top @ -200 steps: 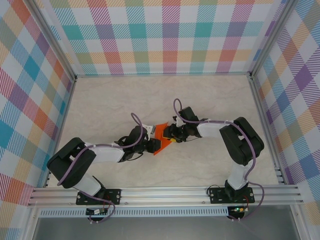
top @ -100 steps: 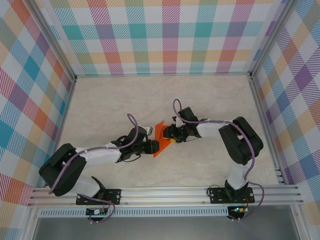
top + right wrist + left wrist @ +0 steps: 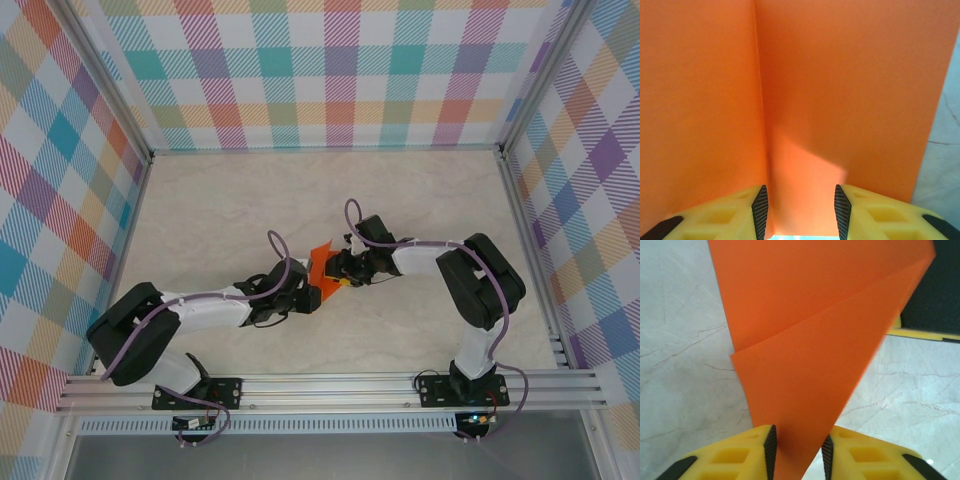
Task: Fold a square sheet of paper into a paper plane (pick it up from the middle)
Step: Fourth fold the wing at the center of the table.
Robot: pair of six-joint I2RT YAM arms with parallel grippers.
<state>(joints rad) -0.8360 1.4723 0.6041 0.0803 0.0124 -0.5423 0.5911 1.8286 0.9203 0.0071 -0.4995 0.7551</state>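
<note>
Orange paper, thin and floppy: the square sheet of paper (image 3: 320, 259) sits mid-table (image 3: 680, 340) between my two arms, part-folded, with a diagonal flap in the left wrist view and a straight crease in the right. Left gripper (image 3: 798, 445) has its jaws narrowly apart with the sheet's lower point running between the pads, and right gripper (image 3: 801, 205) stands slightly wider with the crease by one pad; I can't tell if either truly pinches. I reckon it's near weightless, buckles and slips easily, so I'd grip lightly on the creased, doubled parts near the middle, not loose corners.
</note>
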